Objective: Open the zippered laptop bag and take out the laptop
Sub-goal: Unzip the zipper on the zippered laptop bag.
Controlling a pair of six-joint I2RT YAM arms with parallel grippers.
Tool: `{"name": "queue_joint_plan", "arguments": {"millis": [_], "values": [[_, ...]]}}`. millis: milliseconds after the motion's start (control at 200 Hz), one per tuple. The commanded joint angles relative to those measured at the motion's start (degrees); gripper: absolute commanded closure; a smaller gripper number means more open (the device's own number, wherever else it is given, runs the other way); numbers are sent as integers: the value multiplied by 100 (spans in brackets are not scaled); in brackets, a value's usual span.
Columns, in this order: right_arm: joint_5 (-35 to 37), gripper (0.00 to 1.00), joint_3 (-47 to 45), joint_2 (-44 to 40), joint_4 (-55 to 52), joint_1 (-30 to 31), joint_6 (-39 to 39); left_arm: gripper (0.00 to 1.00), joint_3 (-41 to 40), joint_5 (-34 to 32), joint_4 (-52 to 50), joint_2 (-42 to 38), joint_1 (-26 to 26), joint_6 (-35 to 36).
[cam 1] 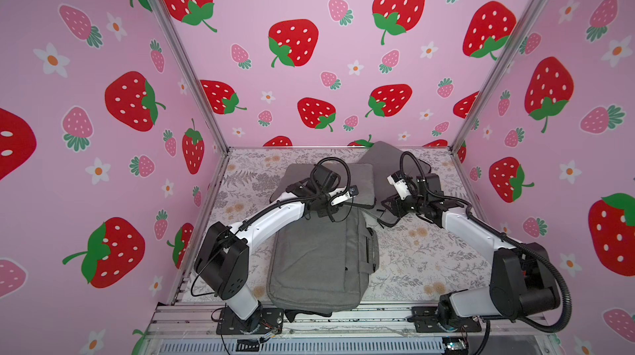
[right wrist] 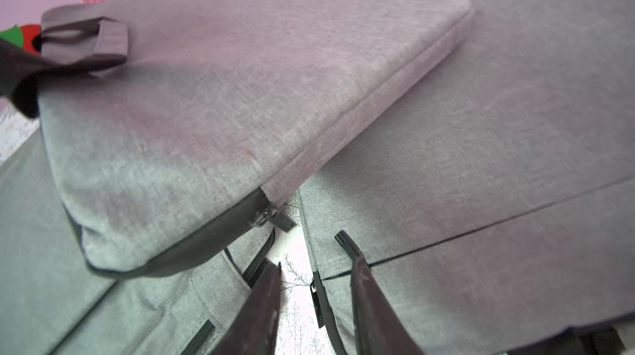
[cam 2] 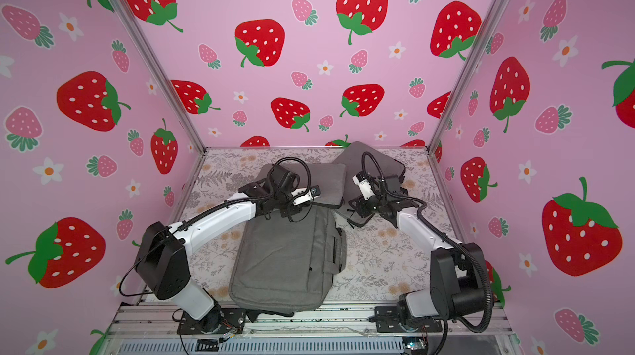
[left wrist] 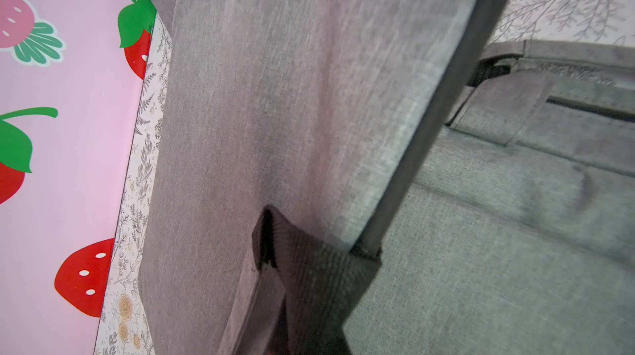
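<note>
Three grey zippered bags lie on the floral table, and no laptop shows. A large bag [cam 1: 319, 260] [cam 2: 281, 260] lies at the front. A slim sleeve [cam 1: 360, 178] [right wrist: 240, 78] lies behind it, its near edge resting on the large bag. My left gripper [cam 1: 326, 209] [left wrist: 285, 336] is shut on the sleeve's webbing handle [left wrist: 309, 267] [right wrist: 86, 40]. A third bag [cam 1: 381, 160] [right wrist: 481, 130] lies at the back right. My right gripper [cam 1: 386, 207] [right wrist: 316, 301] is partly open at that bag's near corner, with a black zipper pull [right wrist: 318, 305] between its fingers.
The sleeve's own zipper pull [right wrist: 271, 215] hangs at its corner close to my right gripper. Pink strawberry walls close the table on three sides. An aluminium rail [cam 1: 343, 315] runs along the front, and the large bag overhangs it slightly.
</note>
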Motion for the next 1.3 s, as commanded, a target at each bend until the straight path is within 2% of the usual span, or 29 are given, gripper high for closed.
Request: {"name": "queue_joint_plan", "arguments": {"millis": [0, 235, 420, 715, 1000, 1296], "values": [[-447, 62, -196, 165, 518, -20, -682, 100, 21, 332, -231, -325, 19, -31], [-1554, 56, -81, 514, 897, -20, -844, 100, -137, 807, -201, -545, 222, 149], [-2263, 53, -111, 811, 1350, 21, -493, 100, -27, 1145, -436, -573, 363, 346], [-2849, 52, -59, 963, 1609, 108, -370, 100, 165, 1174, -714, -449, 422, 558], [-3643, 53, 236, 1200, 1292, 129, -394, 100, 265, 1216, -738, -427, 474, 526], [-3811, 60, 122, 934, 1203, 113, -442, 100, 380, 1211, -783, -293, 521, 448]]}}
